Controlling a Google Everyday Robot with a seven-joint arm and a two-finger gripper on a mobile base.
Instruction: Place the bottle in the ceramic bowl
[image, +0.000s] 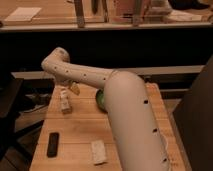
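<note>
The bottle (65, 103) stands upright on the left part of the wooden table (80, 131), small and whitish with a pale label. My gripper (70, 88) hangs just above and slightly right of its top, at the end of the white arm that reaches in from the lower right. Its fingers look open, with nothing between them. The green ceramic bowl (100, 98) sits right of the bottle, and the arm hides most of it.
A black rectangular object (52, 144) lies near the table's front left corner. A flat white packet (98, 151) lies at the front middle. A dark shelf and counter run behind the table, and a dark panel stands at the right.
</note>
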